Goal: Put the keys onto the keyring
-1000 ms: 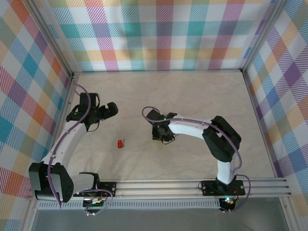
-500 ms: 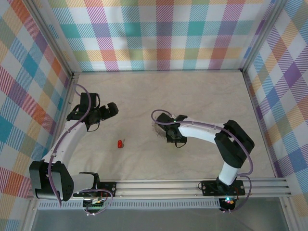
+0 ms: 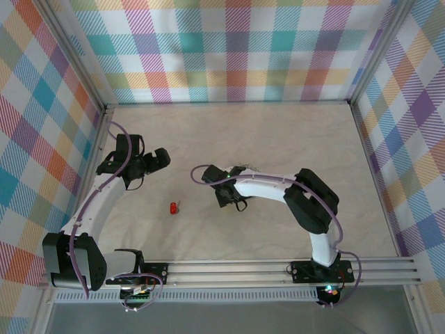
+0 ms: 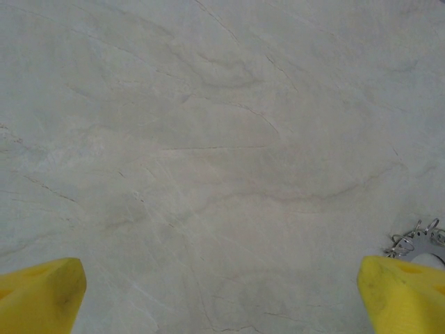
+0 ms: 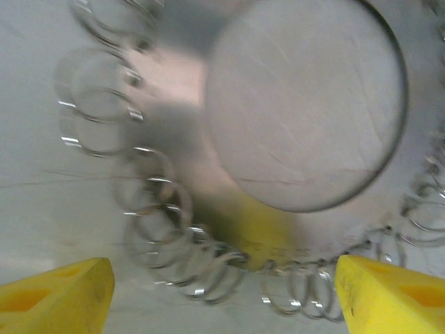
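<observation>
Key (image 3: 173, 207): tiny, red head. It lies flat on the bench (image 3: 292, 132), left of centre in the overhead view, with open bench all round it. Long axis looks slanted, head lower left and blade upper right, but it is too small to be sure.

Keyring (image 5: 177, 104): sits right of the key and a little higher in the overhead frame, under the right hand (image 5: 222, 296) and mostly masked by it there. In the right wrist view the flat band and hollow centre take up the upper right. Small split rings fringe the band down the left side and along the bottom. That view is blurred, so I cannot tell whether the ring rests on the bench or is lifted.

Right hand: yellow tips sit at the two lower corners, spread wide, with the ring's fringe between and beyond them. No pinch visible.

Left hand (image 4: 222, 299): tips wide apart and nothing between them, only bare bench ahead. A scrap of the keyring (image 4: 417, 245) shows just above its lower-right tip. In the overhead view this hand (image 3: 156, 160) sits above the key and slightly left of it, well apart.

Judgement: the key is about equally far from both hands. It lies down-frame of the left hand and down-left of the right. The left hand is free while the right attends the ring, so the fetch looks like the left's job. The key is still apart from the ring.
</observation>
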